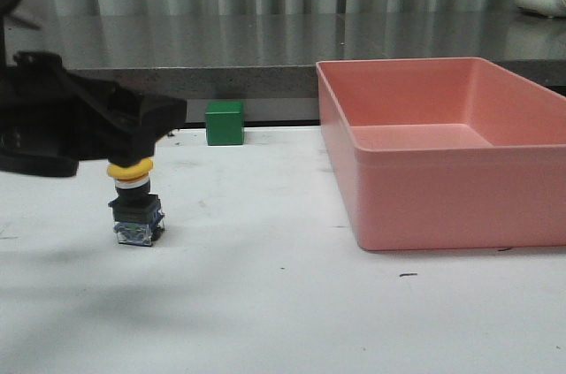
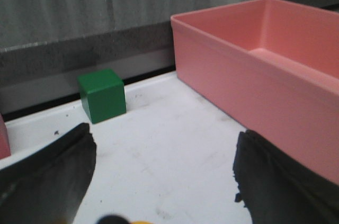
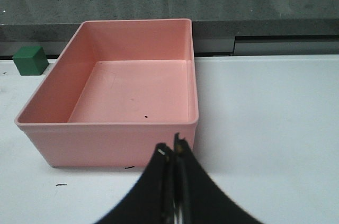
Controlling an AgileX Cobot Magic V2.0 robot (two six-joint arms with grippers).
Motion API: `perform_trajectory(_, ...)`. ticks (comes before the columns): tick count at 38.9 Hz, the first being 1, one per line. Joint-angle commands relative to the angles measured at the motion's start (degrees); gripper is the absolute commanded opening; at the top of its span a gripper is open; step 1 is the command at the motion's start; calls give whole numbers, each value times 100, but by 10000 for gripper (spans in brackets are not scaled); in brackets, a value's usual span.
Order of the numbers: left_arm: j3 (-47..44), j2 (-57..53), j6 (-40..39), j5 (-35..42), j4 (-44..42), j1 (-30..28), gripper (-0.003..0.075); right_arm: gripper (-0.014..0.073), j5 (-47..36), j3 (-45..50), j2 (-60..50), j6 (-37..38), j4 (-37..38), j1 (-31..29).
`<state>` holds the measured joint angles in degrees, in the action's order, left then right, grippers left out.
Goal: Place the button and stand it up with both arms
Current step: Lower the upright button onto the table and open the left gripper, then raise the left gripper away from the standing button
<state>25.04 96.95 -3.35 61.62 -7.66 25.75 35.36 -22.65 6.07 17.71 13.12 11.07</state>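
Note:
The button stands upright on the white table at the left, yellow cap on top, black base and clear bottom down. My left gripper hovers right over its cap. In the left wrist view the left gripper is open wide, its fingers are apart, and only a sliver of the yellow cap shows at the frame edge between them. I cannot tell whether the fingers touch the cap. My right gripper is shut and empty, raised high over the table, well short of the pink bin. It is out of the front view.
A large empty pink bin stands on the right, also in the left wrist view and the right wrist view. A green cube sits at the table's back edge. A grey counter runs behind.

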Motion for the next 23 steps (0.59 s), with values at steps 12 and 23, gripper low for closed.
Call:
perform_trajectory(12, 615, -2827, -669, -4061, 56, 57, 511, -70, -471, -154, 69, -56, 161, -16)
perform_trajectory(23, 683, -4536, -669, -5668, 56, 57, 389, -70, -471, -154, 69, -56, 161, -16)
